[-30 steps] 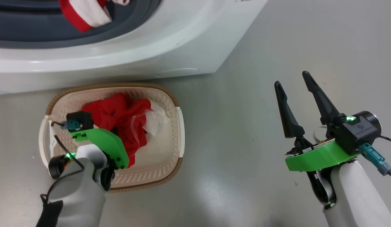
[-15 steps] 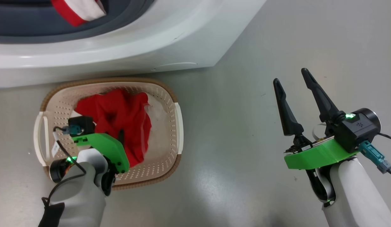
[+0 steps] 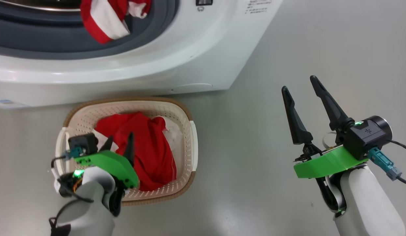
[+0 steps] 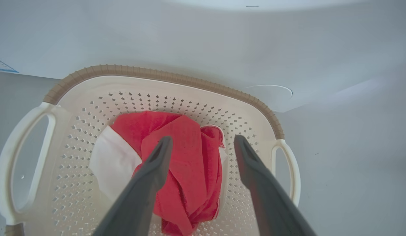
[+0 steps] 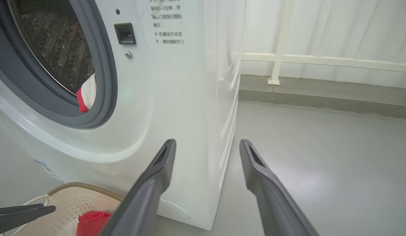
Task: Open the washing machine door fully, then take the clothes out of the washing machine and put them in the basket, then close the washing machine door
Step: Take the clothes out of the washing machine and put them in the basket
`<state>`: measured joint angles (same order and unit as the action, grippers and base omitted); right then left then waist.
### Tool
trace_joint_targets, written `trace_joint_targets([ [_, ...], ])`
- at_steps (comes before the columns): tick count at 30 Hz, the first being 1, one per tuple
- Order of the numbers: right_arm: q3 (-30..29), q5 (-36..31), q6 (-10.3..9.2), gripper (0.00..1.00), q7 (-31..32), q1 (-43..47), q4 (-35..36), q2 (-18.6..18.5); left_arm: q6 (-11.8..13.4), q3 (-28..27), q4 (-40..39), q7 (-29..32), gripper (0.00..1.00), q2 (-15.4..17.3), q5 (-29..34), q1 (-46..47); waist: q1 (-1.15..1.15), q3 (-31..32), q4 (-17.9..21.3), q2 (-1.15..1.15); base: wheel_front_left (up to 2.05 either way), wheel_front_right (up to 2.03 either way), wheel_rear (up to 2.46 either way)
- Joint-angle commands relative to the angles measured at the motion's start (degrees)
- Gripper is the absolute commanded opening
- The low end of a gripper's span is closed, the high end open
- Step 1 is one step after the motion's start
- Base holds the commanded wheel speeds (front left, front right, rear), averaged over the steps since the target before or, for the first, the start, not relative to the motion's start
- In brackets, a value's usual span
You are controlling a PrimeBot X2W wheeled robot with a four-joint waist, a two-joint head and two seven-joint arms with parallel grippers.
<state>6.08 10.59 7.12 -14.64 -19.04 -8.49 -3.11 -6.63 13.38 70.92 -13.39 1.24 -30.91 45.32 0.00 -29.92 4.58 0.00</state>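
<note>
The white washing machine [image 3: 189,59] stands open, and a red and white garment [image 3: 106,19] hangs over its grey gasket [image 3: 150,36]. The door is out of view. In front of the machine sits the cream basket [image 3: 189,118], holding red clothes [image 3: 153,147] with white panels. My left gripper [image 3: 120,137] hovers open just over them, its fingers either side of the red heap [image 4: 186,154] and holding nothing. My right gripper [image 3: 298,83] stands open above the bare floor, to the right of the basket. In the right wrist view the steel drum [image 5: 58,49] and the hanging garment [image 5: 86,95] show.
Grey floor [image 3: 255,131] spreads to the right of the machine and basket. A white railing [image 5: 281,59] and pale curtain stand behind the machine's right side. A blue label [image 3: 6,104] is at the machine's lower left. The door latch slot [image 5: 125,33] is beside the opening.
The head camera has shifted, bringing more of the drum opening into view. My left gripper has lifted off the red clothes, which now lie loose in the basket. The right arm has barely moved.
</note>
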Motion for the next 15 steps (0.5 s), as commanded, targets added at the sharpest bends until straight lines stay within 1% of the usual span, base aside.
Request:
trace_joint_targets([
  [1, 1.1, 0.24, 0.36, 1.0, -0.36, 0.89, 0.88, 0.24, -0.42, -0.53, -1.43, -1.03, 1.0, 1.65, -1.41, -2.96, 0.0, 2.78, -1.01, 0.0, 0.0, 0.0, 0.0],
  [4, 1.1, 0.36, 0.36, 1.0, -0.36, 1.66, 0.37, 0.24, -0.59, 0.18, -3.78, -1.48, 1.0, 1.65, -2.45, -4.91, 0.0, 5.02, -1.53, 0.0, 0.0, 0.0, 0.0],
  [7, 1.11, 0.57, 0.36, 1.0, -0.36, 2.21, -0.06, 0.24, -0.36, -0.81, -7.9, -1.57, 1.0, 1.65, -2.48, -7.23, 0.0, 7.23, -1.92, 0.0, 0.0, 0.0, 0.0],
  [8, 1.17, 0.59, 0.36, 1.0, -0.36, 2.34, -0.22, 0.24, 0.04, -1.49, -9.86, -1.58, 1.0, 1.69, -2.03, -8.29, 0.0, 7.97, -2.02, 0.0, 0.0, 0.0, 0.0],
  [9, 1.25, 0.48, 0.36, 1.0, -0.36, 2.64, -0.61, 0.24, 0.62, -3.07, -13.95, -1.59, 1.0, 1.74, -1.03, -10.86, 0.0, 9.56, -2.21, 0.0, 0.0, 0.0, 0.0],
  [15, 0.72, 0.13, 0.36, 1.0, -0.36, 3.87, -1.68, 0.24, 1.74, -6.14, -25.25, -1.6, 1.0, 2.07, 4.41, -17.94, 0.0, 13.61, -2.88, 0.0, 0.0, 0.0, 0.0],
])
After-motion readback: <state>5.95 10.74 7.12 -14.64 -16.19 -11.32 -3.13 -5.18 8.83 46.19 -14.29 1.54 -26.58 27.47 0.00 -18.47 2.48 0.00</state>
